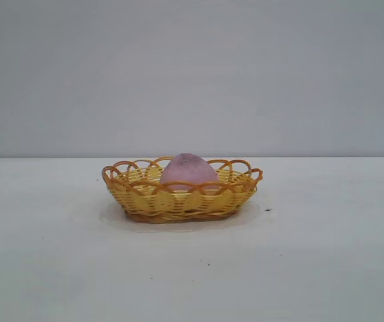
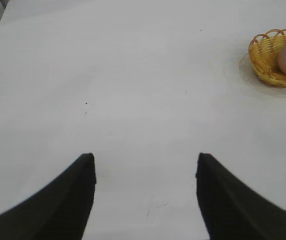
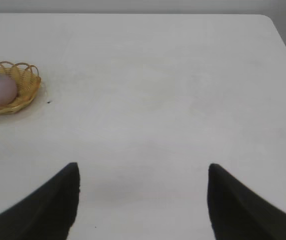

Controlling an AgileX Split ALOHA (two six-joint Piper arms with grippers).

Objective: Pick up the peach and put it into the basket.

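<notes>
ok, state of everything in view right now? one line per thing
peach: sitting inside the basket, not held by anything.
basket: upright on the table, holding the peach.
left gripper: jaws open, empty, above bare table away from the basket.
right gripper: jaws open, empty, above bare table away from the basket.
table: white, with a few small dark specks.

text: none readable | labels: none | brands: none | numbers: none | signs: none
</notes>
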